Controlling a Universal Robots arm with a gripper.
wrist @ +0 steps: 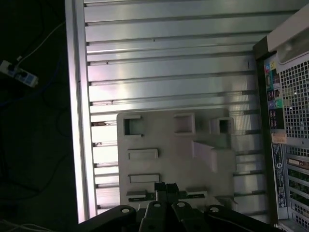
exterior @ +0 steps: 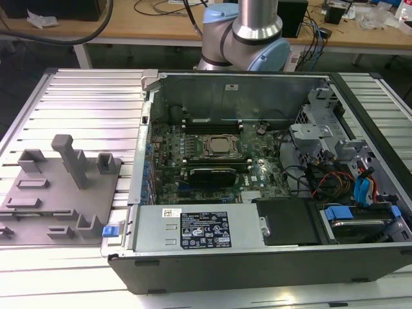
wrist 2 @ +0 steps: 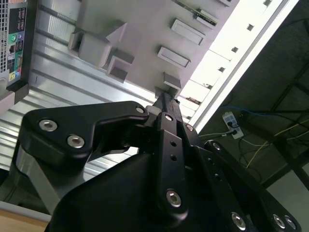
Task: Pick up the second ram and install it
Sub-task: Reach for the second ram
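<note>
So the gripper (wrist: pixel 165 187) hangs over the gray tray (wrist: pixel 169 145) that sits on the ribbed metal table (wrist: pixel 169 63) next to the open computer case (exterior: pixel 257 273). Honestly I can tell from the wrist views that it's together and not clamped on anything. The ram (wrist 2: pixel 202 17), or what I take for it, is a thin green strip in a slot at the tray's edge in the second wrist view, near the bright table edge and some way from the gripper tip. What I'd worry about: a stick that thin grabbed off-centre could tilt in the grip, and then it wouldn't line up with its socket on the motherboard (exterior: pixel 212 161). Pressing it in crooked could jam it or leave it half seated. The tall post (exterior: pixel 71 161) on the tray also looks like something to clip. Hard to see: the gripper's black body covers the near part of the tray in both wrist views. In the exterior view I can't make out the memory sockets well enough to say whether one stick is already in.
</note>
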